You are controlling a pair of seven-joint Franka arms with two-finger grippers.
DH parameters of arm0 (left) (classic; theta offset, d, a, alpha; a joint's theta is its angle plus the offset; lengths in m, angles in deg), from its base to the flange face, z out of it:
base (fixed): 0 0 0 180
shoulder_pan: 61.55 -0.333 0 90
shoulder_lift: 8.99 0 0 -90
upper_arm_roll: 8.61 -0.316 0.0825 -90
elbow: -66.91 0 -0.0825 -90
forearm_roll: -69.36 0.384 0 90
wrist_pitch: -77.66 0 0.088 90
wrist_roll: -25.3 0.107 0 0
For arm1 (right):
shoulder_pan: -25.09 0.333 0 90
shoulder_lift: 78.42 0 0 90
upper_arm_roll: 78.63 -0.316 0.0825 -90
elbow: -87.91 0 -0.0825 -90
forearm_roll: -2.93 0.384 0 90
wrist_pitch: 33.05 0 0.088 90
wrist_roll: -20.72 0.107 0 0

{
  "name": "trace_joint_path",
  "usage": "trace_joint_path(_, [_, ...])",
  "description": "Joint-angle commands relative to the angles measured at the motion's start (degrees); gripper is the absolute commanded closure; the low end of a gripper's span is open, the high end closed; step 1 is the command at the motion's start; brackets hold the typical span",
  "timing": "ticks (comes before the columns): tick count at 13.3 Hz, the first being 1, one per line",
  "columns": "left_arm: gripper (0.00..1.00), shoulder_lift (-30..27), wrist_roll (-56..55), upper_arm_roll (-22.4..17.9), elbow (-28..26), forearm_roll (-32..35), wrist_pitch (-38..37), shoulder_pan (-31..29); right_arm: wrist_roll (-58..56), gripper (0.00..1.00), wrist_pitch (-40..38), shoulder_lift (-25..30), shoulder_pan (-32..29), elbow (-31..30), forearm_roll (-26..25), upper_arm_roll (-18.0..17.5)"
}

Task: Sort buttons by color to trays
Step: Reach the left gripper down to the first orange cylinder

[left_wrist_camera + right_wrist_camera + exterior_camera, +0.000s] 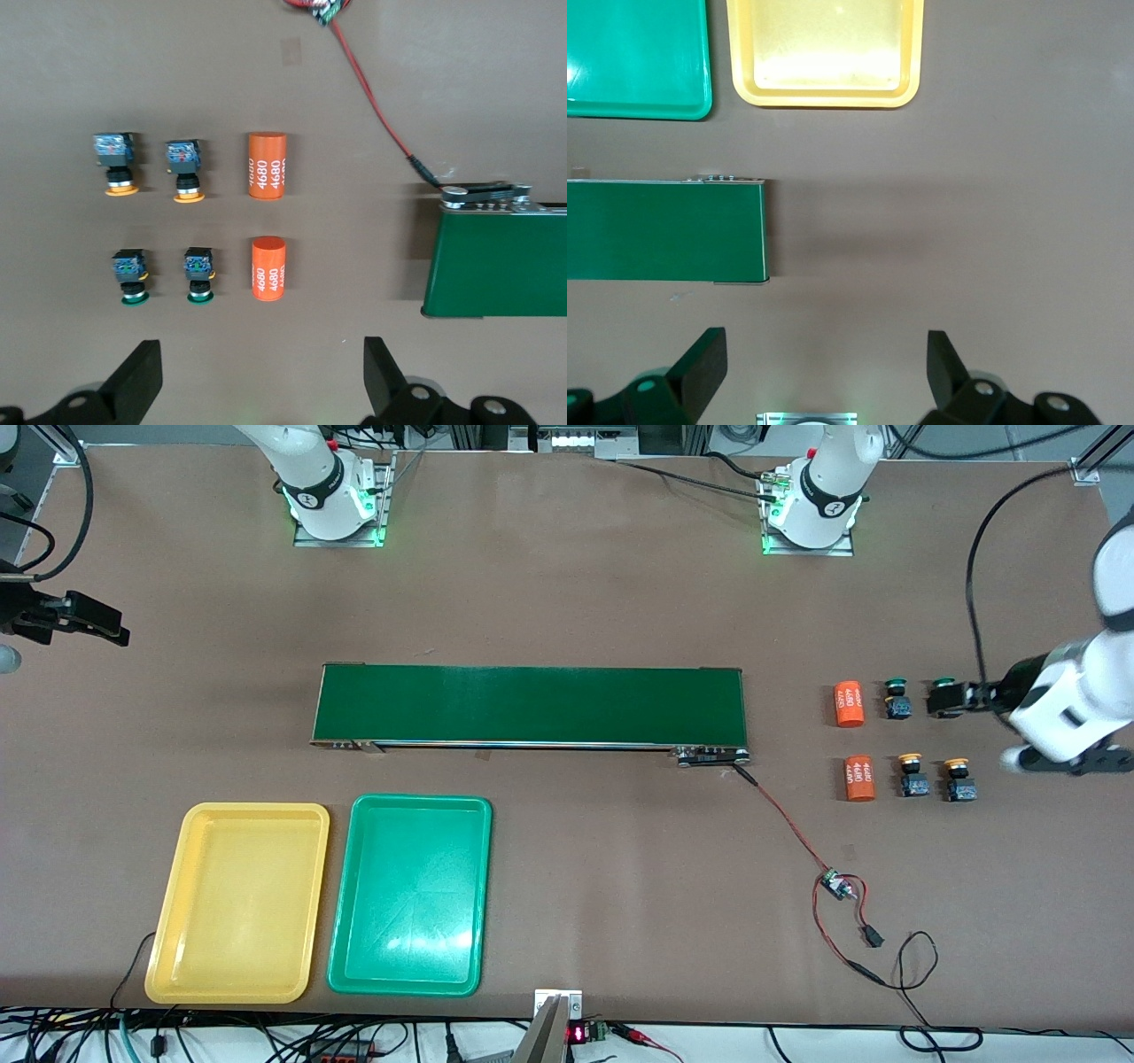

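From my remote station, reading the front view from the right arm's end across: my right claw (102, 627) hangs over bare tabletop (567, 593) at that end, fingers (700, 363) spread wide and holding nothing. The yellow tray (237, 903) and the green tray (410, 895) lie side by side near the front camera, the yellow one closer to the right arm's end, both with nothing in them. The dark-green conveyor belt (532, 704) runs along the middle of the tabletop, farther from the camera than the trays, with a red wire (784, 815) trailing from its end to a small circuit board (834, 884). Toward the left arm's end stand two orange cylinders (850, 703), then the four buttons: the two green buttons (897, 698) in the row farther from the camera, the two yellow buttons (911, 774) in the nearer row, each apart from its neighbours. My left claw (944, 698) hovers over the green button (133, 276) closest to that end, fingers (142, 376) fully apart, gripping nothing
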Motion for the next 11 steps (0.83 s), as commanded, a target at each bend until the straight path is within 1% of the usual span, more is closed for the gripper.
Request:
trace_joint_path(1, [0.00, 1.8, 0.8, 0.6, -3.1, -0.4, 5.1, -0.5, 0.7, 0.00, -0.7, 0.3, 0.2, 0.6, -0.3, -0.6])
trace_joint_path(3, [0.00, 1.4, 1.2, 0.8, -10.4, -0.6, 10.8, -0.5, 0.8, 0.00, -0.8, 0.3, 0.2, 0.6, -0.3, -0.6])
trace_joint_path(5, [0.00, 1.6, 1.0, 1.0, -14.5, -0.6, 16.5, -0.7, 0.7, 0.00, -0.7, 0.3, 0.1, 0.6, -0.3, -0.5])
trace_joint_path(6, [0.00, 2.5, 0.9, 1.0, -15.4, -0.4, 19.4, -0.8, 0.7, 0.00, -0.7, 0.3, 0.0, 0.6, -0.3, -0.5])
trace_joint_path(9, [0.00, 7.4, 0.7, 0.9, -15.5, -0.2, 25.6, -1.5, 0.7, 0.00, -0.7, 0.3, 0.0, 0.6, -0.2, -0.5])
trace_joint_path(11, [0.00, 11.1, 0.8, 0.9, -15.5, -0.2, 27.9, -2.4, 0.7, 0.00, -0.8, 0.3, -0.1, 0.6, -0.1, -0.5])
